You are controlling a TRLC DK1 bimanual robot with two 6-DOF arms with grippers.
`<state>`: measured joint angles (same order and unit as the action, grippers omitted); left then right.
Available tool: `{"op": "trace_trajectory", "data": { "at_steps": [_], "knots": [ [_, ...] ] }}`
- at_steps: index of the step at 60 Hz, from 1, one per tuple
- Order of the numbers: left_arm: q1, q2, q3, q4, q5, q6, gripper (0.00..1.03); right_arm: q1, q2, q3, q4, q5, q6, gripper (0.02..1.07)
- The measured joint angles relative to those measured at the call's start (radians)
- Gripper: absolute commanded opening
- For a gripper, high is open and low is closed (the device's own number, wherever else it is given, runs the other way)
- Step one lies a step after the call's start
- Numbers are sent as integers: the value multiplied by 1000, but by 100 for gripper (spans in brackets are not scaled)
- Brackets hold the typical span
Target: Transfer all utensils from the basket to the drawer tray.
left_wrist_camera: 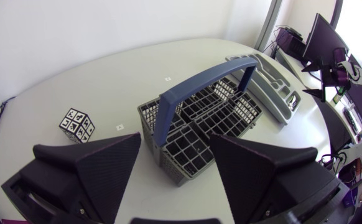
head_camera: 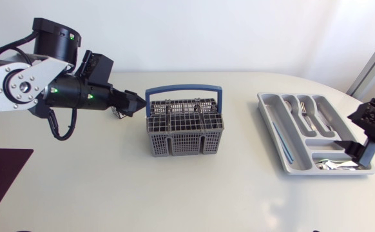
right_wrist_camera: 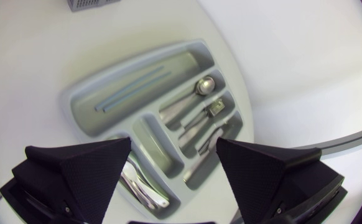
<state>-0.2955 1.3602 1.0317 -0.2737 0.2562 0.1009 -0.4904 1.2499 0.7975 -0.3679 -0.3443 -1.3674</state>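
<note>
White table (head_camera: 78,193) holds the cutlery basket (head_camera: 185,132) at centre, seemingly empty; cutlery (right_wrist_camera: 182,107) lies in the drawer tray (head_camera: 269,122) to its right. Your left gripper (left_wrist_camera: 175,137), jaws apart, hovers beside the basket; your right gripper (right_wrist_camera: 173,142), also apart, over the tray. Likely finished: verify every compartment.

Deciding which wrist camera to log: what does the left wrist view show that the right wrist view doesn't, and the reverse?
Only the left wrist view: the left gripper, open, the basket with its blue handle and compartments, and a patterned cube beside it. Only the right wrist view: a spoon, a fork and two pale blue sticks in the drawer tray. Both: the right gripper, open, the drawer tray, its contents hidden in the left wrist view, and the basket, just a corner in the right wrist view.
</note>
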Motion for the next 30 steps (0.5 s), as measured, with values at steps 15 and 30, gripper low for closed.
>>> {"op": "trace_trajectory", "data": {
  "at_steps": [15, 30],
  "knots": [
    [51, 20, -1, -34, -40, 62, 78, 351, 21, 0, 64, 55, 358, 102],
    [50, 149, -26, -37, -57, 117, 78, 608, 250, 82, 174, 133, 677, 102]
  ]
}}
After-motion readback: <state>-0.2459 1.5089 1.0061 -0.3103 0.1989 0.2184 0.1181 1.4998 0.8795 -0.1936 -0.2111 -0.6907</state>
